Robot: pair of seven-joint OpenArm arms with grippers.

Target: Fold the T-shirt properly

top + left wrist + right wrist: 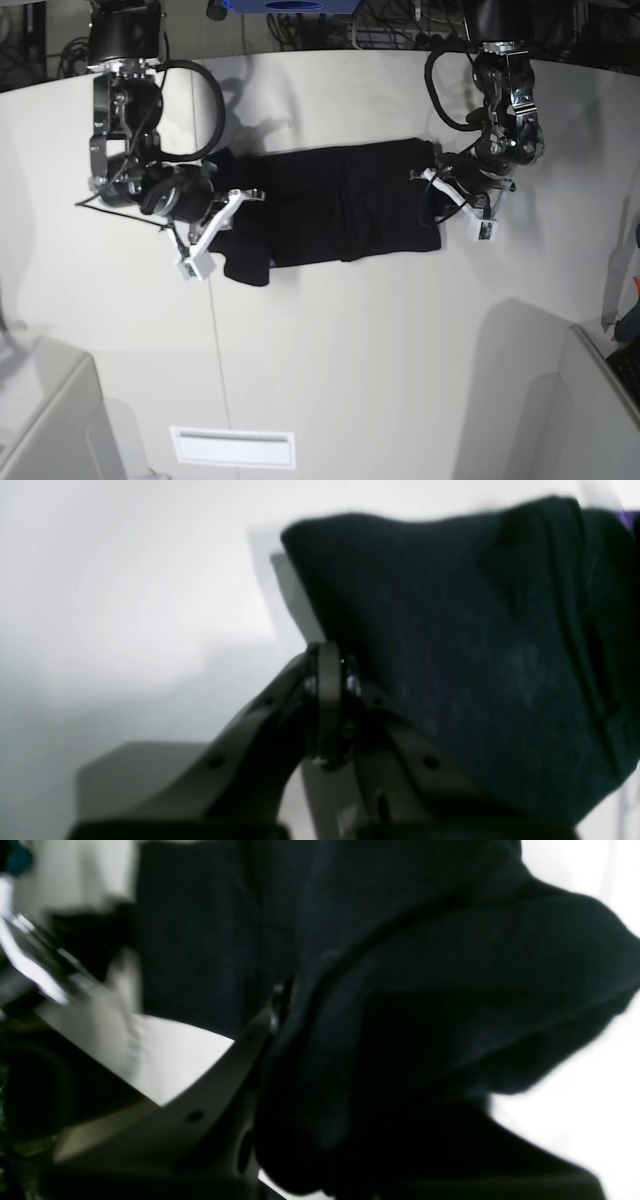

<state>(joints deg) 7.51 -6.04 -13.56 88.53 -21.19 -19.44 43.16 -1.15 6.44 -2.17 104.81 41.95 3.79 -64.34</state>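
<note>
Both grippers clamp opposite ends of the large black cloth T-shirt [340, 205] stretched between them over the white table [400, 350]: left gripper [330, 680] pinching its edge, right gripper [280, 1005] buried in bunched fabric.

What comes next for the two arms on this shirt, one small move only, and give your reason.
Probably let go with the right gripper and carry only the left gripper's end over the shirt's middle. The left gripper is shut on the T-shirt at one end and the right gripper has cloth bunched in its jaws at the other, while the shirt lies stretched across the table between them.
</note>
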